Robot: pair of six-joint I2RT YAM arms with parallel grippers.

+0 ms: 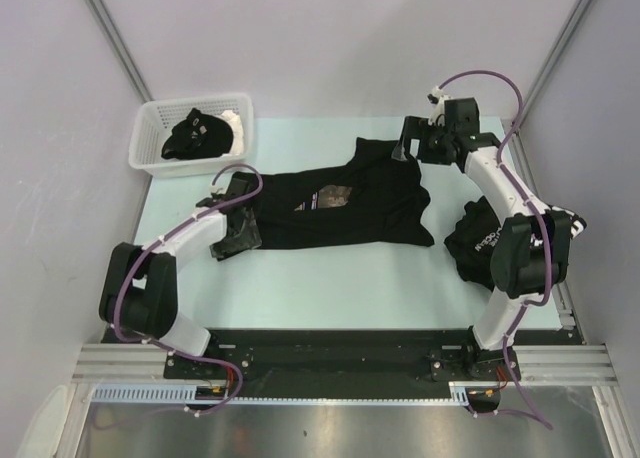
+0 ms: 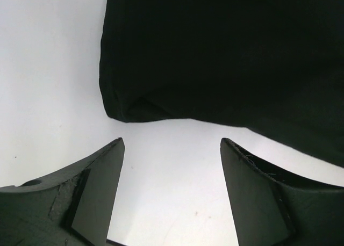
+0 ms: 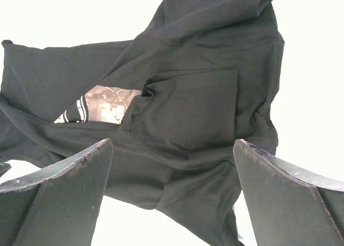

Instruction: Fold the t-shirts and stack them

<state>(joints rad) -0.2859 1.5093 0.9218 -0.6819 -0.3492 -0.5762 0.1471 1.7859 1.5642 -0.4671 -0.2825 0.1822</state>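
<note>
Pale bench (image 1: 330,278), grey walls. Spread shirt (image 1: 380,218) at centre, partly folded, long axis left to right. Left arm (image 1: 190,228) nearer, at its left end: jaws apart, empty, shirt corner (image 2: 134,109) just ahead. Right arm (image 1: 495,173) over far-right end: jaws wide apart, empty. Counted: three shirts, one spread, one bunched (image 1: 470,233) at right, one in basket (image 1: 145,143); two arms.

A pale table (image 1: 330,288) is carrying a black t-shirt (image 1: 380,213) lying spread across its middle, a second black t-shirt (image 1: 475,240) with white lettering lying bunched near its right edge, and a white slotted basket (image 1: 185,166) sitting at its far left corner.
</note>
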